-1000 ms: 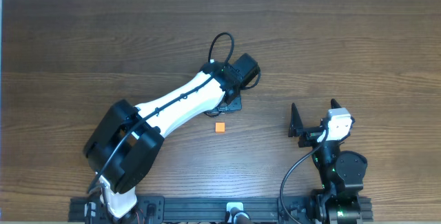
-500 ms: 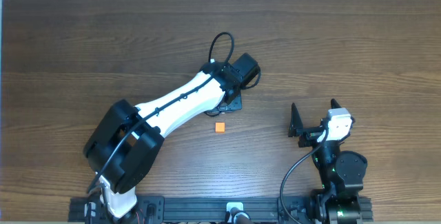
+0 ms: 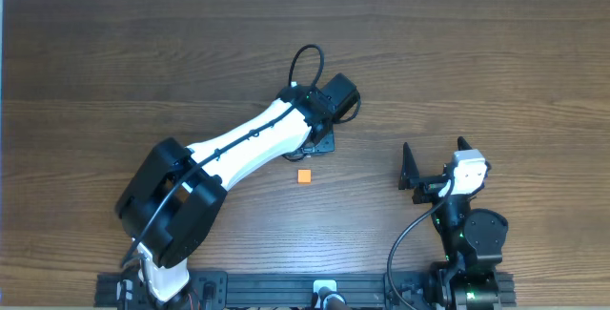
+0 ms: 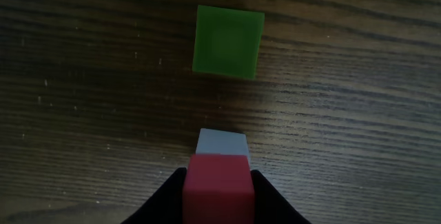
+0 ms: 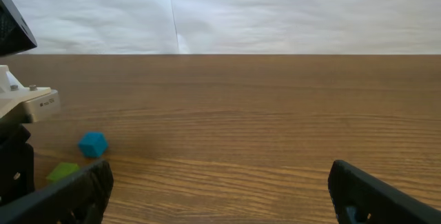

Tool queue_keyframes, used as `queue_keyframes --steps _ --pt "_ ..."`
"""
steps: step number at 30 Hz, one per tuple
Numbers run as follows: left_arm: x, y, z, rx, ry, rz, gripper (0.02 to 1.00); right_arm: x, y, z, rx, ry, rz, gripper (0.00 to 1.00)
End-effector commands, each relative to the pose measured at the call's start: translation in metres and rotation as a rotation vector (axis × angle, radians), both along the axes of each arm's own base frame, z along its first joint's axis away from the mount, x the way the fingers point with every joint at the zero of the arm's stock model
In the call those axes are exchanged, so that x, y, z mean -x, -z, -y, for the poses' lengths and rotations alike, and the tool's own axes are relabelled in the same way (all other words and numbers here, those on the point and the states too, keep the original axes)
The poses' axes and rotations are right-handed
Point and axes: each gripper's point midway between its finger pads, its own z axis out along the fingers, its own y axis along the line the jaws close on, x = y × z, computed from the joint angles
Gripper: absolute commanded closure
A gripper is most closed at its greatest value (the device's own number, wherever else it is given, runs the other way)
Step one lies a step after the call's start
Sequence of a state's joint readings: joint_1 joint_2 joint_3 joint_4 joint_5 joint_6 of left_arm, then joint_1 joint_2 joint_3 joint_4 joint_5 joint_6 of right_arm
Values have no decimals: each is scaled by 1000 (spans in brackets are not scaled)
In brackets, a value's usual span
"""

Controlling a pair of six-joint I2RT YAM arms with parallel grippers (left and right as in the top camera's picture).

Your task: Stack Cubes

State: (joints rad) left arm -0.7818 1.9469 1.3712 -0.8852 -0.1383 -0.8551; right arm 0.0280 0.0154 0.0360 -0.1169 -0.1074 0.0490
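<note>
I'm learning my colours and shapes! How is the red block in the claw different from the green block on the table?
The red plastic cube is pinched in the left claw; the green plastic cube lies free on the brown wooden table. The red cube overlaps a pale grey cube; the green cube stands apart from both. Their colours differ, red against green. Both are plain, smooth-sided cubes.

Brown wood-grain table [image 3: 477, 62], red cube [image 4: 218, 186], green cube [image 4: 228, 41], blue cube [image 5: 93, 144], orange cube [image 3: 304, 176].
</note>
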Motion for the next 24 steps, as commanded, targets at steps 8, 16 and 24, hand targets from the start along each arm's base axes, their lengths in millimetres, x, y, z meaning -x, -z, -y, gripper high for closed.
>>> queue_keyframes --steps 8,16,24 --pt "-4 -9 2 18 6 19 503 0 1 -3 1 -17 5 7" --pt "25 -27 19 85 50 6 288 0 1 -3 1 -17 5 7" --pt "71 -1 13 75 24 -60 314 0 1 -3 1 -17 5 7"
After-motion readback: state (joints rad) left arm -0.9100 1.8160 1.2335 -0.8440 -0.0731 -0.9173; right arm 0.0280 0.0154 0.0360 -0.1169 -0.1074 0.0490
